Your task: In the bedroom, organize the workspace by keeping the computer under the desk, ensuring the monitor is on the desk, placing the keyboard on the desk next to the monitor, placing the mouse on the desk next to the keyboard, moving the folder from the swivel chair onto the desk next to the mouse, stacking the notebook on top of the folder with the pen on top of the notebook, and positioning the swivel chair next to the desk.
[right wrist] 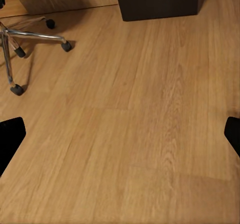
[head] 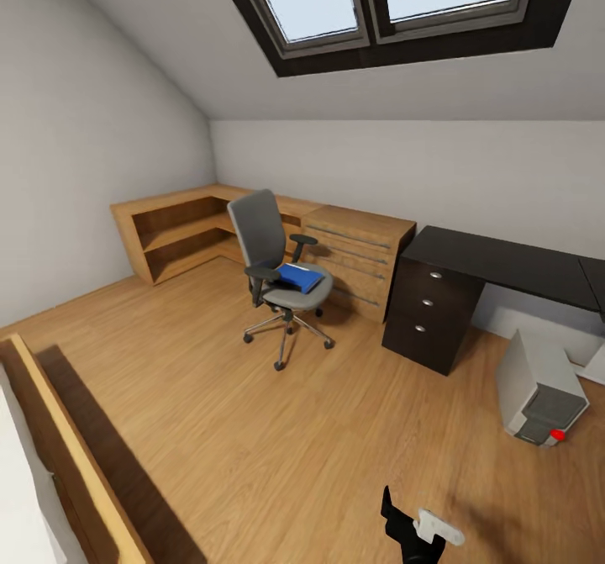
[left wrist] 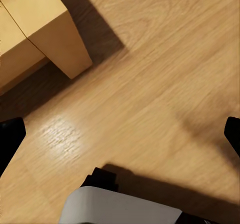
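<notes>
Currently en route: blue folder (head: 300, 277) on swivel chair (head: 275, 271) seat, well ahead-left of right gripper (right wrist: 120, 134), both grippers spread wide, holding nothing; right arm likely nearer.

Skylight (head: 395, 1) overhead; wooden corner shelving (head: 176, 232) along wall; wood floor (head: 252, 429).

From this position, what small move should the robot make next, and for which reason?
Probably it should drive forward toward the swivel chair. The blue folder lies on its seat, across open wood floor from the robot. Both tools hang open above bare floor, the left tool and the right tool, holding nothing. The black desk stands to the chair's right, so the carry looks short.
</notes>
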